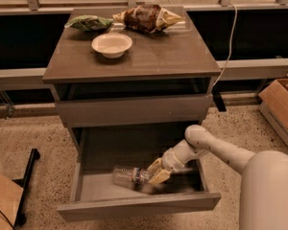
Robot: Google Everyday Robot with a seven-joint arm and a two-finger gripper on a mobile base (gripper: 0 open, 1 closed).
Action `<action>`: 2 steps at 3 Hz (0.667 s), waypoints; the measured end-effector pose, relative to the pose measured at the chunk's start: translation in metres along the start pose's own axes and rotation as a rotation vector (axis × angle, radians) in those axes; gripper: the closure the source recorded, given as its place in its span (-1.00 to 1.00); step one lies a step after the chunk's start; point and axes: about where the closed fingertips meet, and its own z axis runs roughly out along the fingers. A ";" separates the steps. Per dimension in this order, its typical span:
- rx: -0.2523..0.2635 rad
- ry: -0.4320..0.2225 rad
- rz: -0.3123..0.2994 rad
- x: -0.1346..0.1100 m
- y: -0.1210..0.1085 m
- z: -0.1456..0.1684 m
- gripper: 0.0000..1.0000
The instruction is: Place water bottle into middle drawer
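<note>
The water bottle point(128, 175), clear and ribbed, lies on its side low inside the open middle drawer point(134, 205), near its front left. My gripper point(152, 174) reaches down into the drawer from the right and is opening at the bottle's right end. The arm point(216, 147) comes in over the drawer's right wall. The bottle sits at or just above the drawer's lighter grey floor; I cannot tell if it touches.
On the cabinet top stand a white bowl point(112, 44), a green bag point(89, 22) and a brown snack bag point(146, 17). The shut drawer front point(132, 110) lies above the open one. A cardboard box point(282, 104) is on the floor at right, a black stand point(26, 176) at left.
</note>
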 end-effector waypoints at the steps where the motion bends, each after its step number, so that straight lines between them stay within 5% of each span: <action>1: -0.007 0.000 0.000 0.000 0.001 0.004 -0.45; 2: -0.011 -0.001 0.000 0.000 0.002 0.006 -0.91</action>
